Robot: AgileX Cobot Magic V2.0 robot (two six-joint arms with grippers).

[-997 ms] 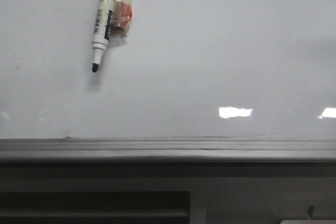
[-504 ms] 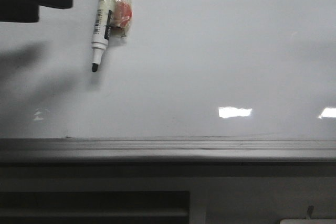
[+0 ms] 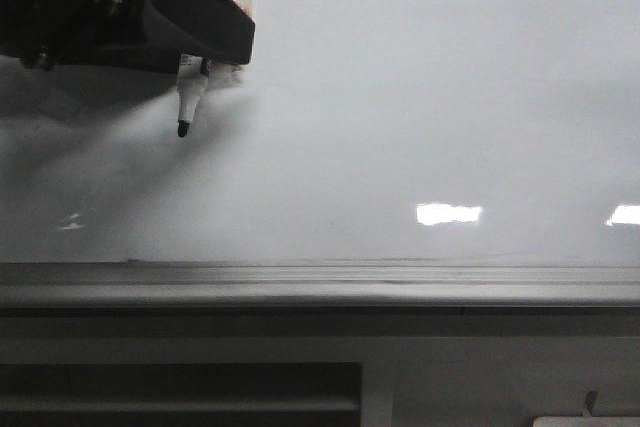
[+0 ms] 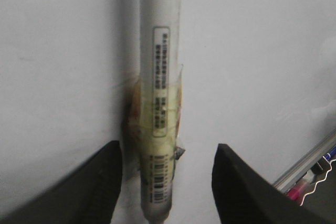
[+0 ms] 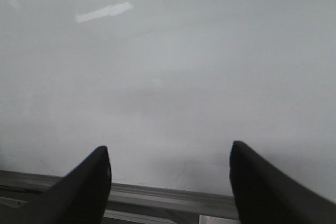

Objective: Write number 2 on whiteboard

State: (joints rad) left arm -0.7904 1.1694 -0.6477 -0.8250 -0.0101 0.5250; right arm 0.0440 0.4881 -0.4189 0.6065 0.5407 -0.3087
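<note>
The whiteboard (image 3: pixel 420 117) fills most of the front view: glossy, grey-white, light reflections, grey ledge (image 3: pixel 320 285) along its lower edge. No strokes are seen anywhere on it, so the number 2 is judged not yet started.

The left gripper (image 4: pixel 167 182) is positioned at the upper-left area of the whiteboard, jaws spread wide on either side of the marker (image 4: pixel 160 93), not touching it. Placement reads as a pre-grasp alignment; nothing is held.

The right gripper (image 5: pixel 170 182) is held above the ledge, jaws wide apart, empty, apparently parked clear of the writing area.

The marker is stuck to the whiteboard by a yellowish tape wad (image 4: pixel 137 114), black tip (image 3: pixel 181 129) pointed down toward the ledge, presumably kept there for pickup.
</note>
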